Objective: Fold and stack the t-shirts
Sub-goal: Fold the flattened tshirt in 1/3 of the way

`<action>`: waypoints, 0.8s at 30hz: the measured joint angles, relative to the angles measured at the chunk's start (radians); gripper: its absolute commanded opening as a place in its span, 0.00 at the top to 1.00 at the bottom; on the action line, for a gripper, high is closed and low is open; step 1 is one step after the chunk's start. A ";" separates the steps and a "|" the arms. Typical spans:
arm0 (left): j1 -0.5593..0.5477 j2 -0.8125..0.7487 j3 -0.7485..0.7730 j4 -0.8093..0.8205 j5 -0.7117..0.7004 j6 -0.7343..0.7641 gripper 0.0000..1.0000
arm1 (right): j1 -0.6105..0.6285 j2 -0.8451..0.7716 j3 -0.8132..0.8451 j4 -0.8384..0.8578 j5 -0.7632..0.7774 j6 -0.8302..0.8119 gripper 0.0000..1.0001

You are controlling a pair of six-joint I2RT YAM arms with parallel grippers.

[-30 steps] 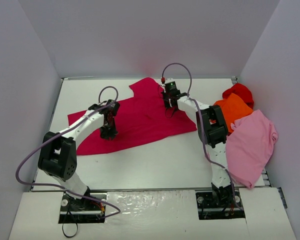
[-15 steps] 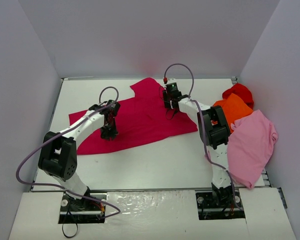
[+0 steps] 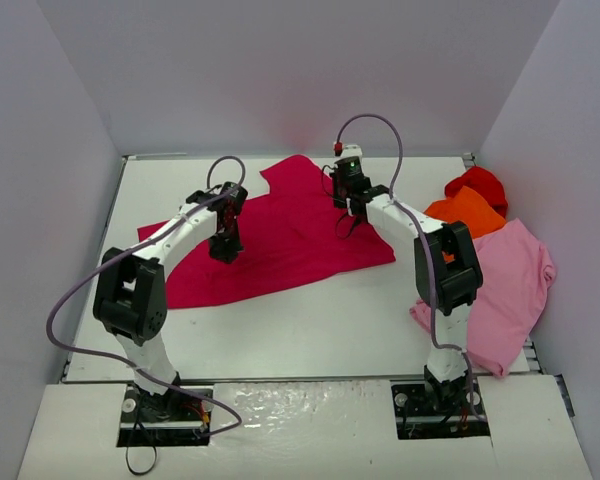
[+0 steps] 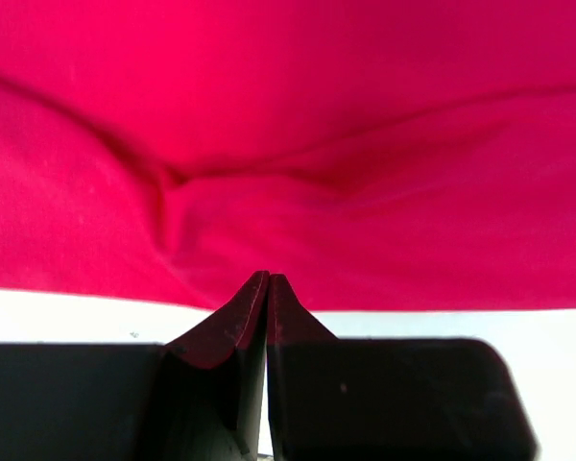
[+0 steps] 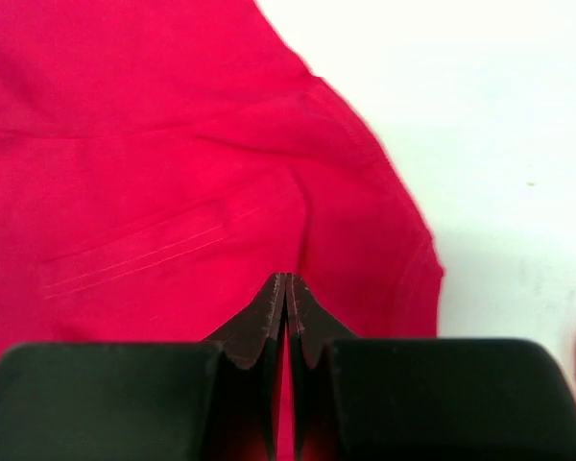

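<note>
Nothing is folded or stacked yet. The large crimson t-shirt (image 3: 280,240) lies spread and softly creased across the table's (image 3: 330,320) far middle. The orange t-shirt (image 3: 470,218), bright red t-shirt (image 3: 478,184) and light pink t-shirt (image 3: 500,290) sit rumpled along its right edge. The left gripper (image 3: 227,250) has its jaws pressed together at the crimson hem, and I cannot tell whether it holds cloth. The right gripper (image 3: 350,224) appears shut and empty above the crimson cloth.

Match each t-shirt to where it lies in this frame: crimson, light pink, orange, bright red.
Things:
1. crimson t-shirt
2. light pink t-shirt
3. orange t-shirt
4. bright red t-shirt

Places:
A. bunched up, farthest back on the right
B. spread out in the middle
C. nearest of the right-hand shirts
D. between two other shirts on the right

Pairs: 1-B, 2-C, 3-D, 4-A
</note>
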 measured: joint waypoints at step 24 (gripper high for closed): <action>0.022 0.384 0.285 -0.003 0.015 0.048 1.00 | 0.033 0.100 -0.038 -0.094 -0.047 0.067 1.00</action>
